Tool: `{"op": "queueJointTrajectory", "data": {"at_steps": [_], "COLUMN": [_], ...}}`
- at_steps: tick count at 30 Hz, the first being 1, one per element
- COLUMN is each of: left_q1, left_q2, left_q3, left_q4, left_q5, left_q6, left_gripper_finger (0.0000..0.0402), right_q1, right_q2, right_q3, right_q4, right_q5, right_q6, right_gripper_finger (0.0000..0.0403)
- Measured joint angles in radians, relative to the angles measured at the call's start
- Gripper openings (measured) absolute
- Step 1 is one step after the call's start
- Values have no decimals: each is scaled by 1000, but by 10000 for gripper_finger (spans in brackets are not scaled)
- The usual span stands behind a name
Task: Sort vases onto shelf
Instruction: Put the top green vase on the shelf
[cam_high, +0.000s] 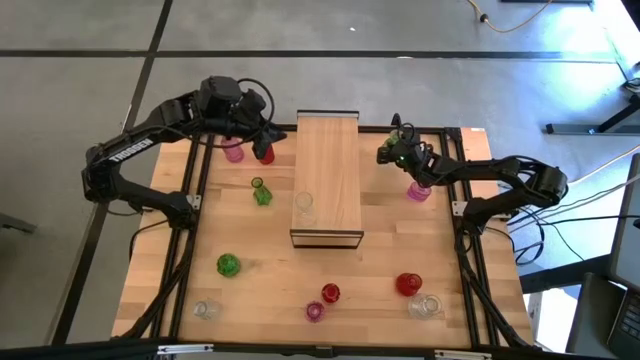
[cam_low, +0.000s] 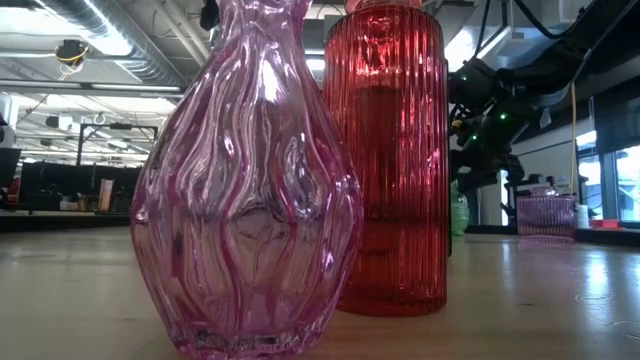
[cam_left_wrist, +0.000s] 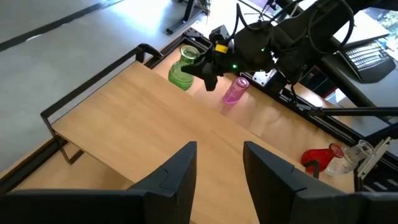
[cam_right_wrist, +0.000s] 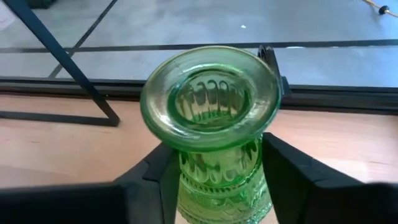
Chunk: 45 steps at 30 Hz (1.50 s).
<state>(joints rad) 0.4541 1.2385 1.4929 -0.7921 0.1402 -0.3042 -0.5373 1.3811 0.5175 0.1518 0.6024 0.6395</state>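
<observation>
The shelf (cam_high: 328, 180) is a long light-wood box in the middle of the table, and one clear vase (cam_high: 303, 205) stands on it. My right gripper (cam_high: 392, 150) is off the shelf's right side near the far end, shut on a green vase (cam_right_wrist: 211, 118). My left gripper (cam_high: 270, 135) hovers open at the shelf's far left corner, its fingers (cam_left_wrist: 180, 171) above the plank top (cam_left_wrist: 143, 124). A pink vase (cam_high: 233, 152) and a red vase (cam_high: 264, 154) stand just left of it. Other vases stand on the tabletop. My right gripper pinches the green vase by its ribbed neck (cam_right_wrist: 214, 165), just under the flared rim (cam_right_wrist: 210, 93), one finger (cam_right_wrist: 155, 171) on each side. The fingers come at it on a downward slant. The vase is upright; whether its base is off the table, I cannot tell.
On the table stand a green vase (cam_high: 262, 193), another green vase (cam_high: 229, 265) and a pink vase (cam_high: 418, 190) by the right arm. Along the near edge are clear (cam_high: 206, 309), pink (cam_high: 315, 311), red (cam_high: 330, 293), red (cam_high: 408, 284) and clear (cam_high: 427, 306) vases.
</observation>
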Motion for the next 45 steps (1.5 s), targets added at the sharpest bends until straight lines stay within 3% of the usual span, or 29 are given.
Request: {"op": "queueJointTrajectory", "data": {"at_steps": [8,26,45], "left_q1": [0,0,1], "left_q2": [0,0,0], "left_q3": [0,-1,-1], "left_q4": [0,0,1], "left_q5": [0,0,0], "left_q6": [-2,-1,-1], "left_gripper_finger": [125,125,125], "right_q1": [5,188,240], "right_q2": [-1,-8,-124], "right_q3": [0,-3,112], "right_q4": [-4,-20,-292], "right_q5": [7,83,122], "right_q6": [5,102,85], "right_gripper_finger": [160,148,147]}}
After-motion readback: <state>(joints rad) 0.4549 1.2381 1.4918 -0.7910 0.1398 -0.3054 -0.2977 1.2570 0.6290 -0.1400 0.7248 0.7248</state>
